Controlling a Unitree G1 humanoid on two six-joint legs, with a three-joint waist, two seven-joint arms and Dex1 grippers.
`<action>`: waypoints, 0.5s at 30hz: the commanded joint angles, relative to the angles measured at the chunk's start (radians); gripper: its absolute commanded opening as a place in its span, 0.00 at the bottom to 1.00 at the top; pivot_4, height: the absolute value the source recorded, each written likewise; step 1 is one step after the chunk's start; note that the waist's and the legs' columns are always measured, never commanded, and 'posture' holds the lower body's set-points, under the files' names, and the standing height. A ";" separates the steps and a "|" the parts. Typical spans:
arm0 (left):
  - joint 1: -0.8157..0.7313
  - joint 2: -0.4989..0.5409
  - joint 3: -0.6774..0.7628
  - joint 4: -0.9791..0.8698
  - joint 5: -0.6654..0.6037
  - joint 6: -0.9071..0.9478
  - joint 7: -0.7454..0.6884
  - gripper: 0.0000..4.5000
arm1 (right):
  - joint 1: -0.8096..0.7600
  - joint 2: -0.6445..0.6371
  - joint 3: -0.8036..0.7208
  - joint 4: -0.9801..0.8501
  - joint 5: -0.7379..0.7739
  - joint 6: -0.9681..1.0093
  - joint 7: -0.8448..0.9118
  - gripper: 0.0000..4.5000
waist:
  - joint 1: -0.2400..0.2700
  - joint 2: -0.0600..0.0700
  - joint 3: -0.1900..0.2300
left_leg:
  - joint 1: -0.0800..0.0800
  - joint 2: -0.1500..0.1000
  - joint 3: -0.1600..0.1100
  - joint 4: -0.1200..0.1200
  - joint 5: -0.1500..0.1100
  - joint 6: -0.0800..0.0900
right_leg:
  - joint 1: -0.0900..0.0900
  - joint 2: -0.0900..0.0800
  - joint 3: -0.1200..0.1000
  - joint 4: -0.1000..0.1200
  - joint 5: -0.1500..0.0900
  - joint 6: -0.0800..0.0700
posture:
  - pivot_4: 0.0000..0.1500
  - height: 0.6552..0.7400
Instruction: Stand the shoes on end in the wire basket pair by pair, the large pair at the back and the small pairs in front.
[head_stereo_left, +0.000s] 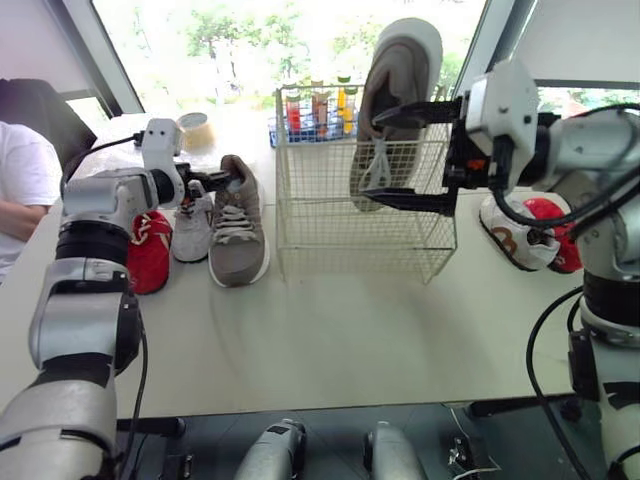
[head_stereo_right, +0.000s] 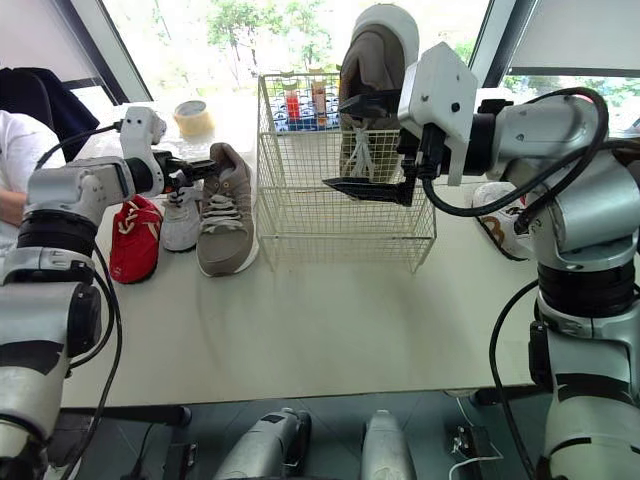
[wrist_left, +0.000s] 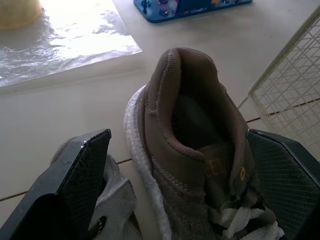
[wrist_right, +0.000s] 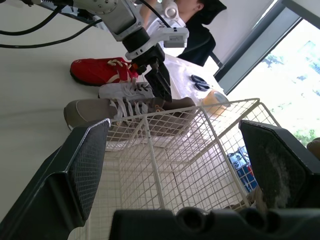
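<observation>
One large taupe shoe (head_stereo_left: 395, 80) stands on end, toe down, at the back right of the white wire basket (head_stereo_left: 330, 235). My right gripper (head_stereo_left: 398, 158) hangs open just in front of it, over the basket's right side, with nothing between the fingers. Its mate, a taupe shoe (head_stereo_left: 237, 225), lies flat on the table left of the basket. My left gripper (wrist_left: 177, 137) is open, one finger on each side of that shoe's heel. Beside it lie a small grey-white shoe (head_stereo_left: 190, 232) and a small red shoe (head_stereo_left: 150, 250). A white shoe (head_stereo_left: 515, 240) and a red shoe (head_stereo_left: 552, 215) lie right of the basket.
A blue rack of bottles (head_stereo_left: 315, 115) stands right behind the basket. A roll of tape (head_stereo_left: 195, 130) sits at the back left. A person in a white shirt (head_stereo_left: 22, 185) sits at the table's left edge. The table's near half (head_stereo_left: 330, 340) is bare.
</observation>
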 joint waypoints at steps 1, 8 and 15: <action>-0.021 -0.004 0.006 -0.011 0.032 0.010 -0.005 1.00 | -0.009 -0.016 -0.020 -0.033 0.017 -0.005 -0.021 1.00 | -0.001 0.000 0.000 | 0.000 0.000 0.000 0.000 0.000 0.000 | 0.000 0.000 0.000 0.000 0.000 0.000 | 1.00 1.00; -0.013 -0.015 0.014 -0.045 0.060 0.132 0.014 1.00 | -0.011 -0.018 -0.011 -0.027 0.020 -0.011 -0.033 1.00 | 0.000 0.000 0.000 | 0.000 0.000 0.000 0.000 0.000 0.000 | 0.000 0.000 0.000 0.001 0.000 0.000 | 1.00 1.00; -0.010 -0.008 0.095 -0.176 0.001 0.353 0.039 1.00 | -0.013 -0.019 -0.005 -0.026 0.020 -0.013 -0.037 1.00 | 0.000 -0.001 0.001 | 0.000 0.000 0.000 0.000 0.000 0.000 | 0.000 0.000 0.000 0.001 0.000 0.000 | 1.00 1.00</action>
